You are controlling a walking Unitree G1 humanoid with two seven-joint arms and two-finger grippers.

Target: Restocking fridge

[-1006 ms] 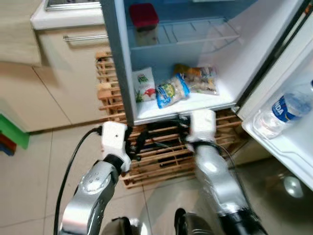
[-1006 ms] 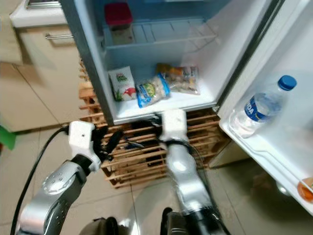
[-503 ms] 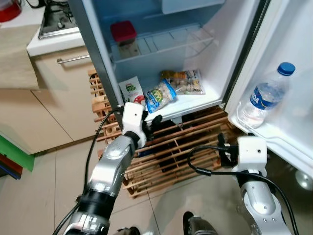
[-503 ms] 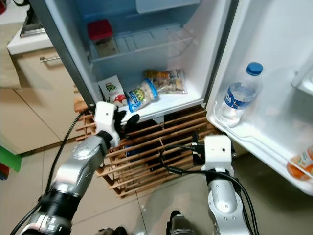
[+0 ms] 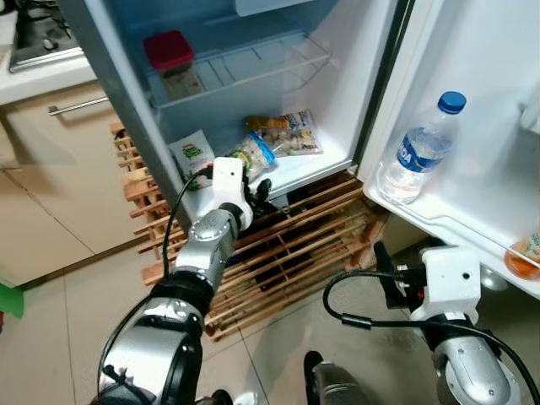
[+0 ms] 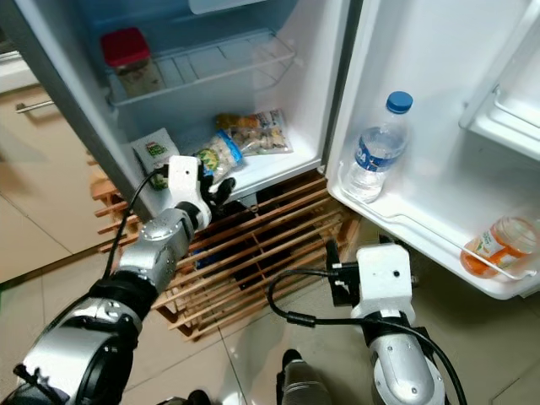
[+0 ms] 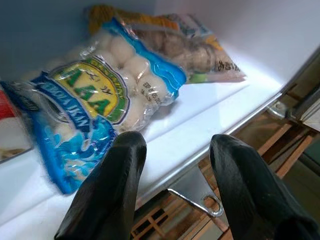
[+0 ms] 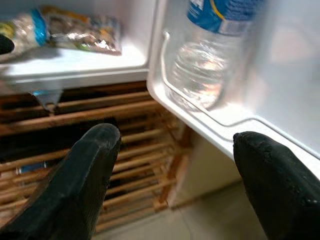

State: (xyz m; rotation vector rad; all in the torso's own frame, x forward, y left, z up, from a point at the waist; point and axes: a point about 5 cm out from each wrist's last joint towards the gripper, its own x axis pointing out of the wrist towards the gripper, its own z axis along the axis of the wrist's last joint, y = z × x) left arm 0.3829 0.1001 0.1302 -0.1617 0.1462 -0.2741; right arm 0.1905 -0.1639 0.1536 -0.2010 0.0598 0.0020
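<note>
Since half a second ago my left gripper (image 7: 172,165) has pushed further in, up to the front lip of the fridge floor (image 5: 304,173), and the right arm has risen a little and moved farther right; the camera has also swung right, so more of the door shows. Far left, a red-lidded jar (image 5: 173,63) sits on the wire shelf (image 5: 253,63). Below it a green-and-white packet (image 5: 192,158) leans by the left wall. My left gripper's fingers (image 7: 107,192) are spread, empty, just short of the blue fish-ball bag (image 7: 95,107). Beside that bag lies a clear snack bag (image 7: 185,47). A wooden slat pallet (image 5: 291,257) sits under the fridge. My right gripper (image 8: 172,172) hangs low, fingers wide apart, holding nothing, near the door shelf (image 6: 405,228). A water bottle (image 6: 377,148) stands upright in it; an orange bottle (image 6: 498,245) lies farther right.
</note>
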